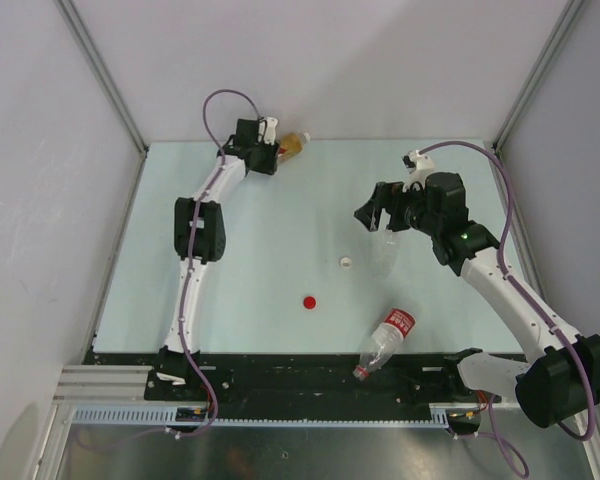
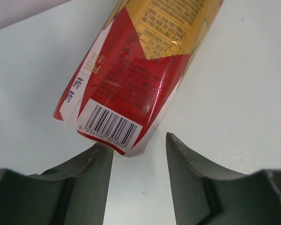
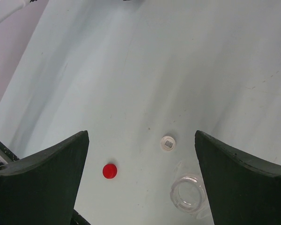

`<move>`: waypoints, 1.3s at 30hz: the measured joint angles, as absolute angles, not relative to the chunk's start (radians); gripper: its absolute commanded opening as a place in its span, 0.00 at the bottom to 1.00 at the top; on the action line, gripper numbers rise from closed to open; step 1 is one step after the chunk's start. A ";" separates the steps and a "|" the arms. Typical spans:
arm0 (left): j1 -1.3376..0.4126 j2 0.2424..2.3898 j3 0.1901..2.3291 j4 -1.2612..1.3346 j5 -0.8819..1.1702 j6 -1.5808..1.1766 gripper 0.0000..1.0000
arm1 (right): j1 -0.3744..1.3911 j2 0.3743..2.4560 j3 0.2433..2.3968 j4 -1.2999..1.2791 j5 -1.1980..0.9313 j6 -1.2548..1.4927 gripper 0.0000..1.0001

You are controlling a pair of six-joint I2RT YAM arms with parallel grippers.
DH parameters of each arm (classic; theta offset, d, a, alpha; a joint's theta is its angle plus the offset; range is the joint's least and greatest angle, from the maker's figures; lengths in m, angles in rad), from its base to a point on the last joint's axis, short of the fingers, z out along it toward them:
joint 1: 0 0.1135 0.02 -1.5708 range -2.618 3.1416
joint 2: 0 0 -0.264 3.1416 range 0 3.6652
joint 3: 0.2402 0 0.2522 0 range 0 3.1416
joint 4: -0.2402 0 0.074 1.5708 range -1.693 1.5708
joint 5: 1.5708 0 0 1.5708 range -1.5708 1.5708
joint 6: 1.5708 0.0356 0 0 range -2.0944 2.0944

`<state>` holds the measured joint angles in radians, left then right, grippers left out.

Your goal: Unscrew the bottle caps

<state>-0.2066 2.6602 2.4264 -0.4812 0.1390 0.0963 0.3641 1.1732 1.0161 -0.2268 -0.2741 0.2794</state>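
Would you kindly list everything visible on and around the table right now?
amber bottle: one, amber with red-yellow label, lying at the far edge.
clear bottle: one, unlabelled, standing open-necked right of centre.
labelled bottle: one, clear with red-white label, lying near the front edge.
red cap: one, red, loose mid-table.
white cap: one, white, loose left of the clear bottle.
table: one, pale blue-green, under everything.
left tool: one, dark, part open at the amber bottle's base.
right tool: one, dark, open above the clear bottle.
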 measured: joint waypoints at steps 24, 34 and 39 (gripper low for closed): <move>-0.284 2.474 2.335 -0.468 0.297 0.156 0.99 | 0.360 1.159 1.016 -0.282 -0.252 0.276 0.99; -0.281 2.457 2.357 -0.450 0.190 0.177 0.99 | 0.358 1.159 1.016 -0.284 -0.252 0.276 0.99; -0.281 2.510 2.416 -0.434 0.199 0.199 1.00 | 0.358 1.159 1.016 -0.288 -0.252 0.276 0.99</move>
